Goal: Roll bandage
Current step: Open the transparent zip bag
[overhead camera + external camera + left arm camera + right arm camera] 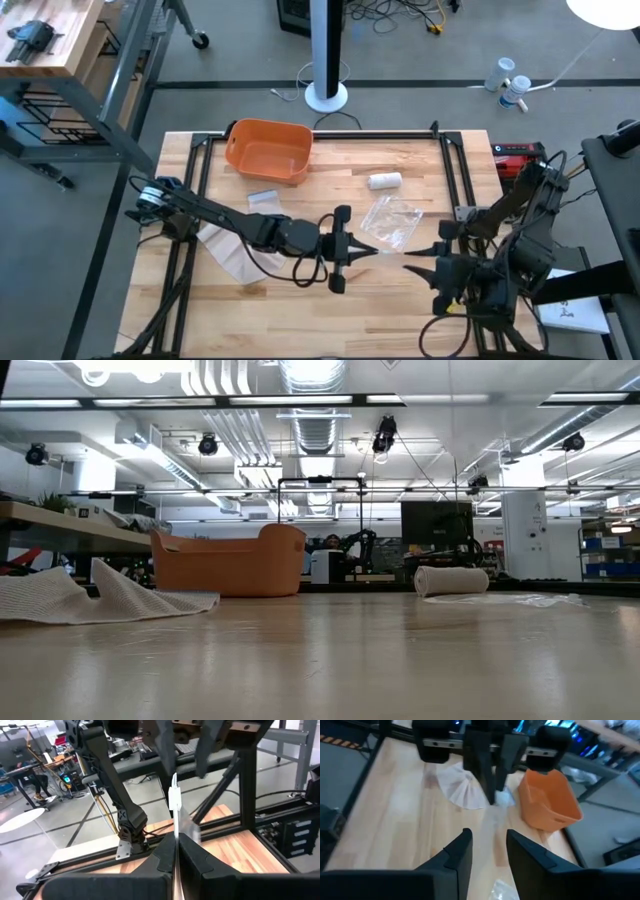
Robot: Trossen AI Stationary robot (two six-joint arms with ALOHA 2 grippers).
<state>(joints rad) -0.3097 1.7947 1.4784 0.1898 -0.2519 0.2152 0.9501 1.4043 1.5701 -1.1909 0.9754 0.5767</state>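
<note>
Left gripper (372, 250) reaching across the middle of the wooden worktop (300, 300), fingers pressed together on a thin clear strip of plastic (176, 840) that stands edge-on between the tips in the left wrist view. Unclear whether that strip belongs to the crumpled clear plastic wrapper (392, 220) lying just beside the fingertips, toward the far edge. Right gripper (415, 260) pointing toward the left one, tips near but apart, fingers spread with an open gap and nothing between them, seen plainly in the right wrist view.

Rolled white bandage (385, 181) lying on its side on the worktop beyond the wrapper, near the far rail, well apart from both grippers; in the low view showing as a pale cylinder (452, 580) resting on the surface. Unrolled bandage cloth (225, 250), loose and creased, spread on the left part of the worktop under the left arm, its folds rising at the near left in the low view (70, 598). Small white packet (262, 199) just beyond that cloth. Orange bin (268, 152) standing upright at the far left of the worktop, contents not visible. Black frame rails (455, 165) bordering the worktop. White pole on a round base (326, 60) standing on the floor past the far edge.
</note>
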